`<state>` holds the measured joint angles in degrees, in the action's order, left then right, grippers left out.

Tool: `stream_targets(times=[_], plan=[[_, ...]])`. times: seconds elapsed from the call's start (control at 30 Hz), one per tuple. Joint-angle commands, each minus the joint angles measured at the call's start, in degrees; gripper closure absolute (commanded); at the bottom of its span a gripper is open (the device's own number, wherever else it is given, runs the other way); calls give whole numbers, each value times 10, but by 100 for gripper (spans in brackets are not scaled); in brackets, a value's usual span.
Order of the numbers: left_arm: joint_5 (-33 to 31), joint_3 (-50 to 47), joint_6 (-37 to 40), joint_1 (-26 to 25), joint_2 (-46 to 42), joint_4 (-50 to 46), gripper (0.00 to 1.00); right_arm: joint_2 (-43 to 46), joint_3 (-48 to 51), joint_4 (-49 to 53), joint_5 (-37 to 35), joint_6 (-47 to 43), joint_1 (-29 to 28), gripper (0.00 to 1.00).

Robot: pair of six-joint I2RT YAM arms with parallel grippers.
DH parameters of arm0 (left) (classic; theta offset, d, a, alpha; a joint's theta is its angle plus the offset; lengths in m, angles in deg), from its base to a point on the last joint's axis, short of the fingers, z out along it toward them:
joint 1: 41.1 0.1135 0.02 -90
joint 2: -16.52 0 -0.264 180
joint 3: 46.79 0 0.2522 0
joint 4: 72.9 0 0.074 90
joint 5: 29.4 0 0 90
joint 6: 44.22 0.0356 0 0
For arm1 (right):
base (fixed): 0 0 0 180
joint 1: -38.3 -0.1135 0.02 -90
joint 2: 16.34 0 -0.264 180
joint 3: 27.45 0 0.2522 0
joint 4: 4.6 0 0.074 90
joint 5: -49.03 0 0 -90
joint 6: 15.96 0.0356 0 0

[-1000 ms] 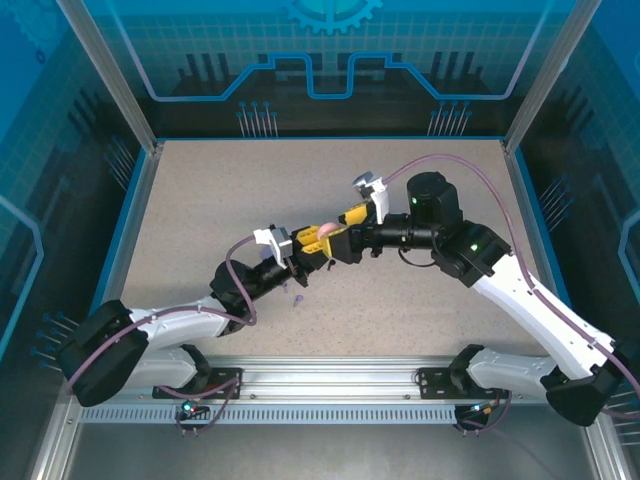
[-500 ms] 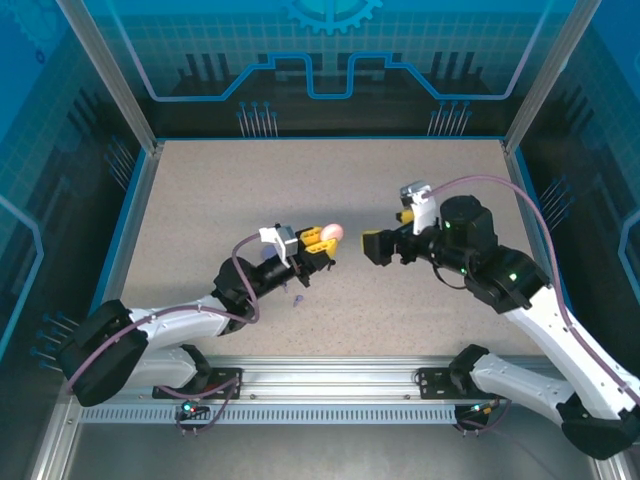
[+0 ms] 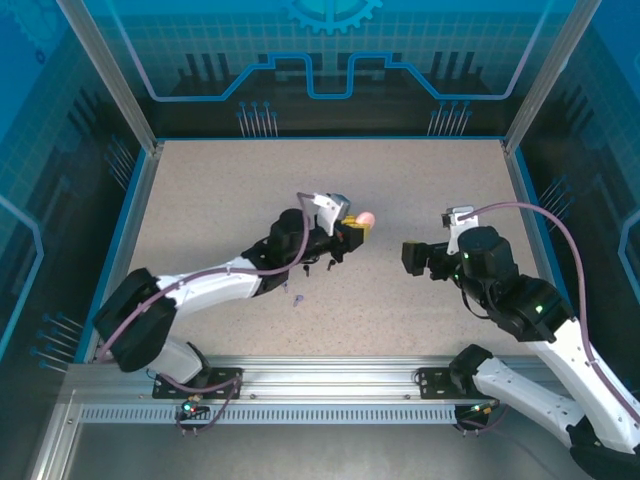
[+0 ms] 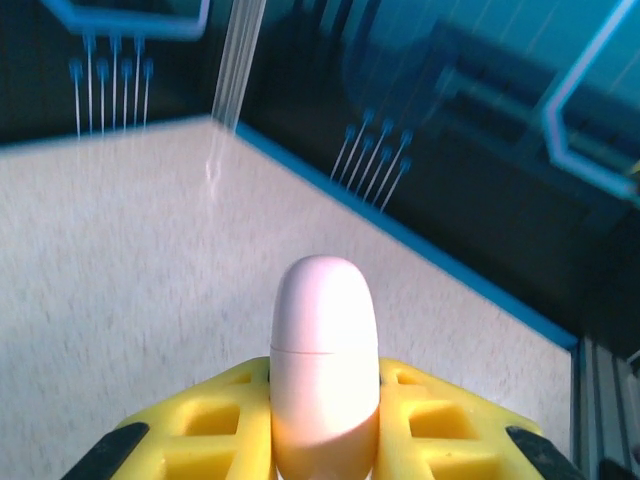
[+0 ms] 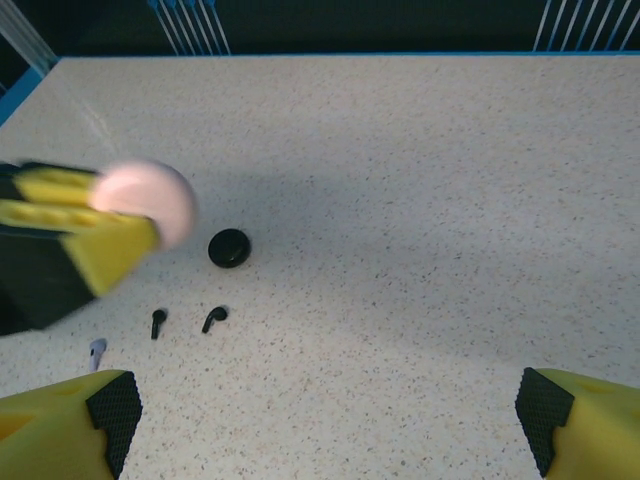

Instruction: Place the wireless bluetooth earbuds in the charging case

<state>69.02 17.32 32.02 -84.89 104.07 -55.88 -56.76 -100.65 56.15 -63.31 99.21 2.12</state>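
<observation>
Backed off toward the table's (image 3: 220, 190) right edge: right gripper (image 3: 413, 257), jaws wide, holding nothing. Swung over mid-table: left gripper (image 3: 352, 230), clamped on closed pink case (image 3: 366, 218), likely held aloft for opening. Lying loose toward the near edge beside black case (image 5: 229, 248): two black earbuds (image 5: 214, 318), two lilac earbuds (image 5: 97, 348).

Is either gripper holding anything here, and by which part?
The left gripper clamps the pale pink case by its lower half, rounded top protruding; the right gripper is open, empty.
</observation>
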Motion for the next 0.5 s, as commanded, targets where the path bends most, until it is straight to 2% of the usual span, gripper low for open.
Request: stream_targets(times=[0.0,0.23,0.47], plan=[[32,59,-57,-2,63,-113,100,9,11,14,-24,12,9,0],[72,191,-97,-2,203,-263,100,18,23,10,-20,16,10,0],[77,239,-101,-2,278,-314,100,18,36,2,-17,17,11,0]])
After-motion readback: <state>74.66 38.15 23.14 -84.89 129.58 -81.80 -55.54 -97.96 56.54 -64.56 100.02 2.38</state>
